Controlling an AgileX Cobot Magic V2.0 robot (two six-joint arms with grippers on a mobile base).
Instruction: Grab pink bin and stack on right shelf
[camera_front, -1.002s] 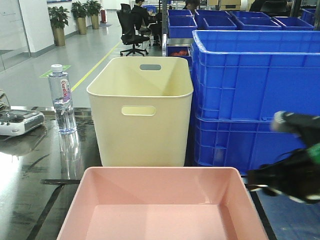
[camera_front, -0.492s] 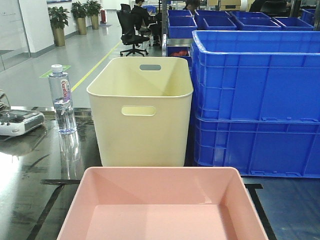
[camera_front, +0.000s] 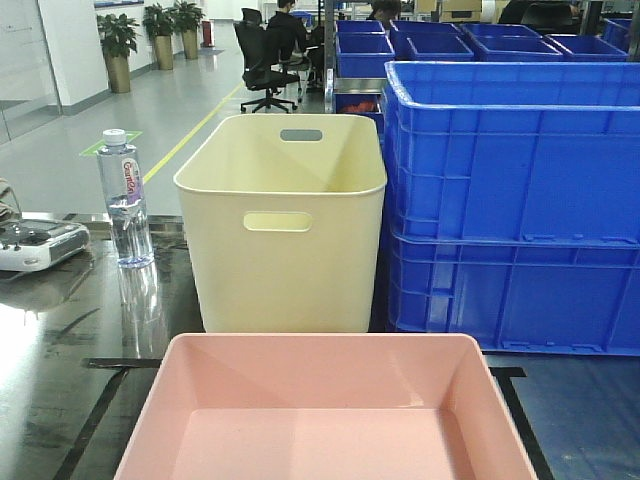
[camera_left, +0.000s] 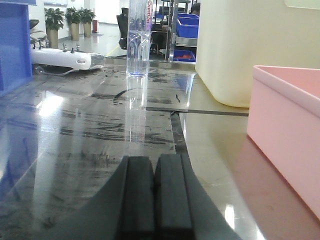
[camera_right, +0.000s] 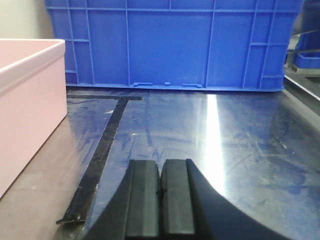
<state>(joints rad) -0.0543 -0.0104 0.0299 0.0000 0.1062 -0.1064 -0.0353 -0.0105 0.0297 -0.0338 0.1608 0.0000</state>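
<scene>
The pink bin (camera_front: 325, 410) sits at the near middle of the dark glossy shelf (camera_front: 60, 380), its far rim close to the cream bin. It also shows in the left wrist view (camera_left: 287, 125) at the right and in the right wrist view (camera_right: 27, 95) at the left. My left gripper (camera_left: 154, 165) is shut and empty, low over the surface left of the bin. My right gripper (camera_right: 161, 167) is shut and empty, low over the surface right of the bin. Neither gripper shows in the front view.
A tall cream bin (camera_front: 282, 225) with handle slots stands behind the pink bin. Stacked blue crates (camera_front: 515, 200) stand at the right. A water bottle (camera_front: 124, 200) and a white controller (camera_front: 38, 243) are at the left. Black tape lines (camera_right: 97, 155) mark the surface.
Two seconds ago my right arm showed at the right edge of the front view. It has since dropped out of that view. The bins have not moved.
</scene>
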